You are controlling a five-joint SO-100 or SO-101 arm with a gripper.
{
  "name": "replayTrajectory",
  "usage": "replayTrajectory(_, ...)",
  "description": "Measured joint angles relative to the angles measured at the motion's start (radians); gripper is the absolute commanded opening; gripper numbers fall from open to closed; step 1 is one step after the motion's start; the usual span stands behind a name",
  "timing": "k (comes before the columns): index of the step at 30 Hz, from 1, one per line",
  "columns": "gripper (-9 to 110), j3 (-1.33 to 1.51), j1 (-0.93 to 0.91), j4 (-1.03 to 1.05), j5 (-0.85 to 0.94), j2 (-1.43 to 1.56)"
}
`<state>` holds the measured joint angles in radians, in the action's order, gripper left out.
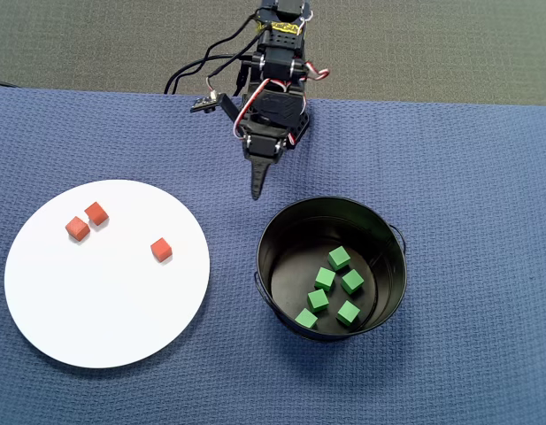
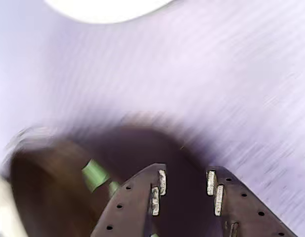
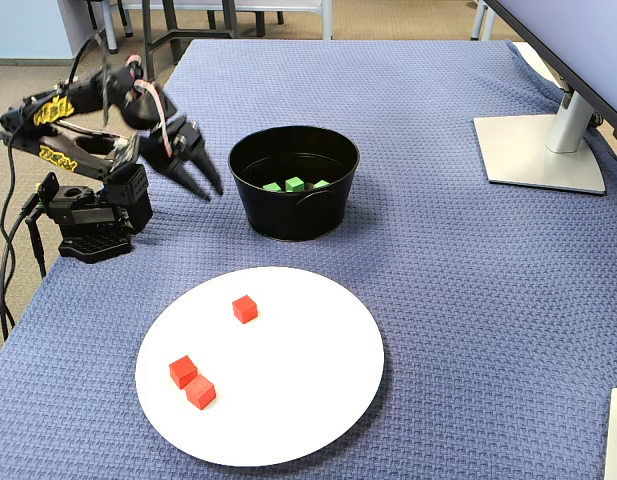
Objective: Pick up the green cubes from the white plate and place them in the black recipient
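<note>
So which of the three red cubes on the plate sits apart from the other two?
The red cube nearest the black bucket in the overhead view sits alone; the other two lie almost touching near the white plate's far edge.

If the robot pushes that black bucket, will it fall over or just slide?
The bucket would probably slide rather than tip: it looks wide, with a flat base. The woven blue cloth may drag on it. The green cubes inside, lying loose, would likely shuffle about.

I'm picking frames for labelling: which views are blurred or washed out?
Wrist view: motion-smeared and overexposed, the black bucket a dark streak and the cloth bleached lilac. Overhead view: sharp, evenly lit. Fixed view: sharp, though the jaws look slightly smeared.
</note>
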<state>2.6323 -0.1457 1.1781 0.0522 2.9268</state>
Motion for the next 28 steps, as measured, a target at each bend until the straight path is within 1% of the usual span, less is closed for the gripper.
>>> replayTrajectory(5, 0, 0.138, -0.021, 0.000, 0.028, 0.094)
replayTrajectory(9, 0, 0.192, -0.008, 0.005, 0.026, 0.135)
replayTrajectory(20, 0, 0.270, 0.014, -0.011, 0.031, 0.141)
replayTrajectory(28, 0, 0.273, 0.014, -0.018, 0.032, 0.141)
